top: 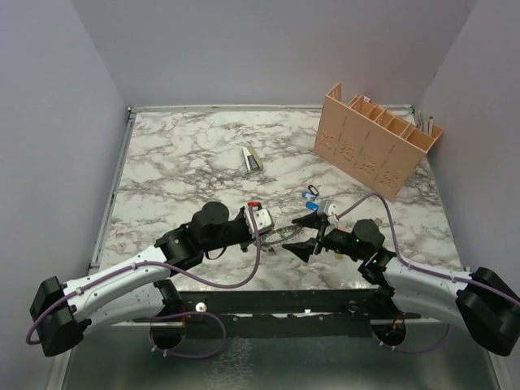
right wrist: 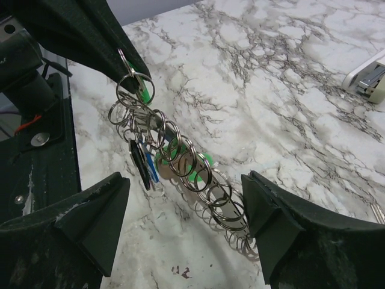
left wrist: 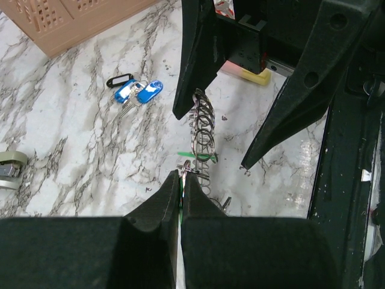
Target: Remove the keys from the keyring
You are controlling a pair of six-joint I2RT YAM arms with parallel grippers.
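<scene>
I am driving two black arms over a white marble table (top: 187, 162) with grey veins. The left gripper (left wrist: 183, 177) is pressed together, pinching the end loop of the grey-silver coiled metal keyring (right wrist: 222, 201). The keyring hangs from that grip as a slanting line of linked loops, its other end by the right fingers, well above the tabletop. The right gripper (right wrist: 185, 179) is spread wide, one finger on each side of the loops, gripping nothing.

Among the loops, toward the held end, hang a small key with a green plastic head (right wrist: 198, 165) and a dark key with a blue head (right wrist: 144, 165). More blue-headed keys (left wrist: 139, 91) lie loose on the table, well apart from the ring. I judge those already off.

The step in hand, as I read it, is taking hold of one key that is on the ring. To do it well, I keep the left pinch firm so the coil hangs raised and steady. I bring the right fingers onto a plastic head alone, because a grip that catches wire would drag the whole coil. The green head sits behind several loops and I cannot tell which loop carries it, so I would close slowly, watching the right wrist view. After that, the key should be worked along the wire toward its free end, not pulled straight out.
</scene>
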